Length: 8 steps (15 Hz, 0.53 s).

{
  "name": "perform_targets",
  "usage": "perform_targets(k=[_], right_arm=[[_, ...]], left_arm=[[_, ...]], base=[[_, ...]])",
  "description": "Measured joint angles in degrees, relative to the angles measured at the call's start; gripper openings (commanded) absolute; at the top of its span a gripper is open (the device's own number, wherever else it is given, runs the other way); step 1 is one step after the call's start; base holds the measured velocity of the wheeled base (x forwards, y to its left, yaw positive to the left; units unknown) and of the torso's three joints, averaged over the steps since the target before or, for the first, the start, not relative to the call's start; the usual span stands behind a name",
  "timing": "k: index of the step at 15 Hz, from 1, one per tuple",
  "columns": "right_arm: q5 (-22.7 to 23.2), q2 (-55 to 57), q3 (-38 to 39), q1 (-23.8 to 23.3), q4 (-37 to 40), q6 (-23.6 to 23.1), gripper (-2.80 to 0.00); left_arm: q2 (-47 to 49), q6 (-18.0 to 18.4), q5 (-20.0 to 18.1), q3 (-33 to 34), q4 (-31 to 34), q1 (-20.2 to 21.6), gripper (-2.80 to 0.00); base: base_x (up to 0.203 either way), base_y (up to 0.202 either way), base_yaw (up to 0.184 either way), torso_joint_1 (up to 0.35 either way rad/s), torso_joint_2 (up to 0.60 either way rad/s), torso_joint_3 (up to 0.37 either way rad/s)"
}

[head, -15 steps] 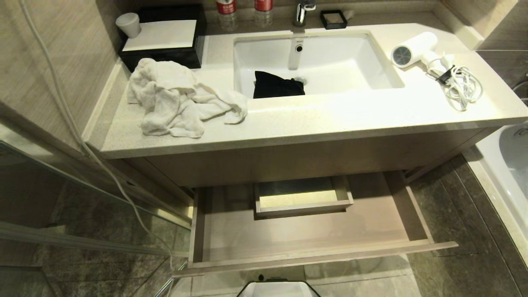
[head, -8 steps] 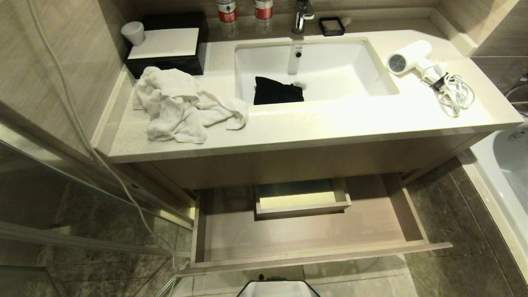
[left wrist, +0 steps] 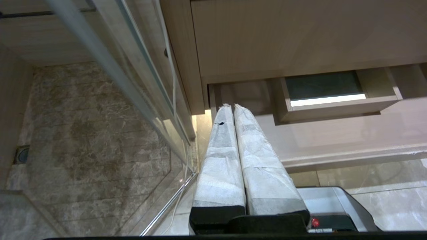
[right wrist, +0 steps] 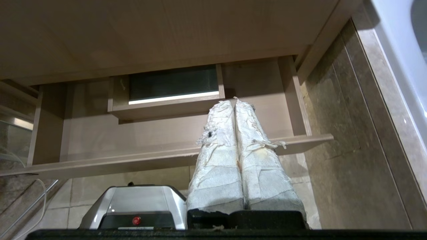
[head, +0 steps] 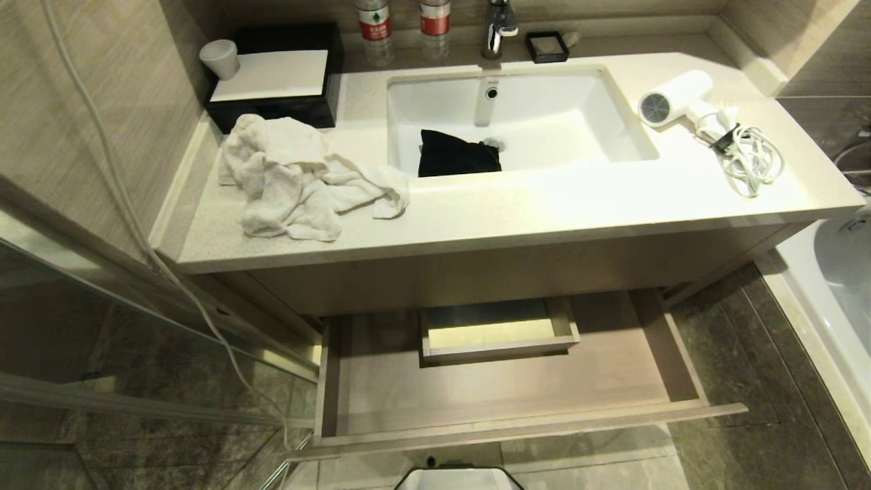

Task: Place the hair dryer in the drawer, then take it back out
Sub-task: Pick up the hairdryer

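My left fingers (left wrist: 230, 156) and right fingers (right wrist: 233, 156) are wrapped in rough, fraying white cloth tape. Beyond the tips of both pairs lies the wide light-brown drawer (head: 503, 388), matt wood-grain laminate. Above it the pale speckled stone countertop (head: 544, 204) looks smooth and faintly glossy. The small white hair dryer (head: 677, 95) is smooth satin plastic with a grey mesh grille. The crumpled white towel (head: 292, 180) is nubbly terry cloth.

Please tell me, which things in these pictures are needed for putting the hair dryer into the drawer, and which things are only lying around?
Needed for the job:
- hair dryer, on the counter to the right of the sink, with its cord
- drawer, pulled open and empty

Only lying around:
- white towel on the counter
- black cloth in the sink
- two bottles
- black box with a cup
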Motion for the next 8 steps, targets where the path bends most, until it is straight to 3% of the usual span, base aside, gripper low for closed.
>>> perform_targets(k=[8], right_arm=[[0.1,0.0,0.0,0.0,0.0,-0.3,-2.8]], left_arm=[[0.0,0.0,0.0,0.0,0.0,0.0,-2.8]], base=[[0.0,0.0,0.0,0.263,-0.05,0.216]])
